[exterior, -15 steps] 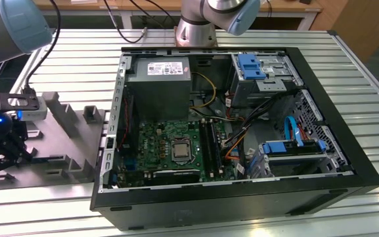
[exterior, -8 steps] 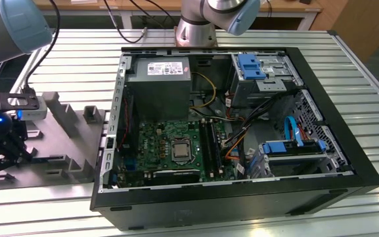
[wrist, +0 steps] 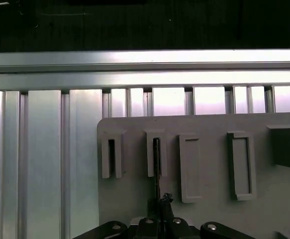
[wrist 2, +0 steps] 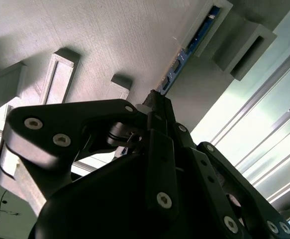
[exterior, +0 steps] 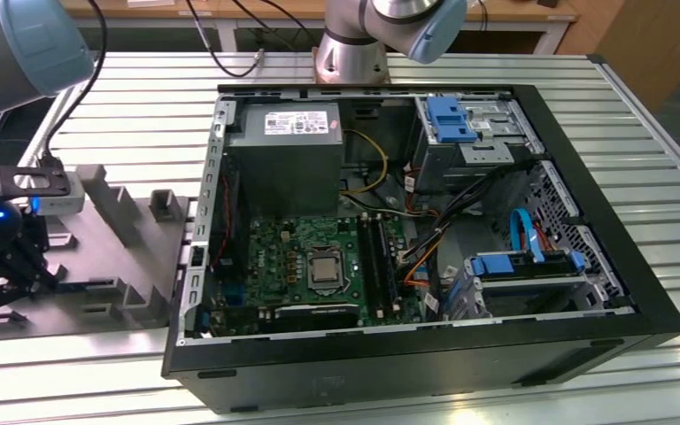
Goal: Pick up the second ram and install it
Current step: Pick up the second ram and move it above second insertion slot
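Observation:
The second ram [wrist: 156, 155] is a thin dark stick standing edge-on in a raised slot of the grey moulded tray [wrist: 209, 209]. In the second wrist view the second ram [wrist 2: 187, 50] shows bluish along its edge and runs from a tray slot down into my fingertips. My gripper [wrist: 159, 201] sits low over the tray [exterior: 127, 266] at the exterior view's left, with its jaws drawn close on the stick's near end. In the exterior view the gripper [exterior: 10, 274] is well away from the green motherboard [exterior: 305, 257] and its long black slots [exterior: 375, 257].
The open black computer case [exterior: 435, 354] lies on the slatted aluminium table [exterior: 139, 106], with a power supply [exterior: 287, 159], blue drive brackets [exterior: 446, 119] and loose cables inside. The arm's base [exterior: 352, 53] stands behind the case. Raised holders [wrist: 239, 164] rise from the tray.

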Available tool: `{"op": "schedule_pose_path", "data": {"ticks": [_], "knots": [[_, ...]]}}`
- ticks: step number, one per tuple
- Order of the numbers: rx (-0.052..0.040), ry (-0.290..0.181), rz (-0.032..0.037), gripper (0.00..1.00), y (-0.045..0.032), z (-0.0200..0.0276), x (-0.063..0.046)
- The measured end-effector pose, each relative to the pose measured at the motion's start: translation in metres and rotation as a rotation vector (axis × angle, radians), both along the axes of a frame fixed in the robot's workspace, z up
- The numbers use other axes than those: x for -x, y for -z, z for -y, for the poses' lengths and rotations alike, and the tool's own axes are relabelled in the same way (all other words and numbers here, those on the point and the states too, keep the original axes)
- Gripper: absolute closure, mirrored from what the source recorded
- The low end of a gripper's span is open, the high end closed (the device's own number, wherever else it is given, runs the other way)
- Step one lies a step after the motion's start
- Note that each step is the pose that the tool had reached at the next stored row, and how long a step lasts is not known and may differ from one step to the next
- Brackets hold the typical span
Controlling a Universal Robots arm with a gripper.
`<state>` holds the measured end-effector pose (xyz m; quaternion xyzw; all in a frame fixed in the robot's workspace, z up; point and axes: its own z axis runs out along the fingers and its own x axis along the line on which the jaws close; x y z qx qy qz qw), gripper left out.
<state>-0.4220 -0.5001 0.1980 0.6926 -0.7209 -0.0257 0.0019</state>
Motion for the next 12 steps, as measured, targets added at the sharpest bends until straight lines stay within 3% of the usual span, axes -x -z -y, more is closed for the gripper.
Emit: {"op": "schedule_pose_path", "data": {"ticks": [12], "knots": [[-0.0002,-0.015,0.0002,0.87,-0.0019,0.0,0.0]]}}
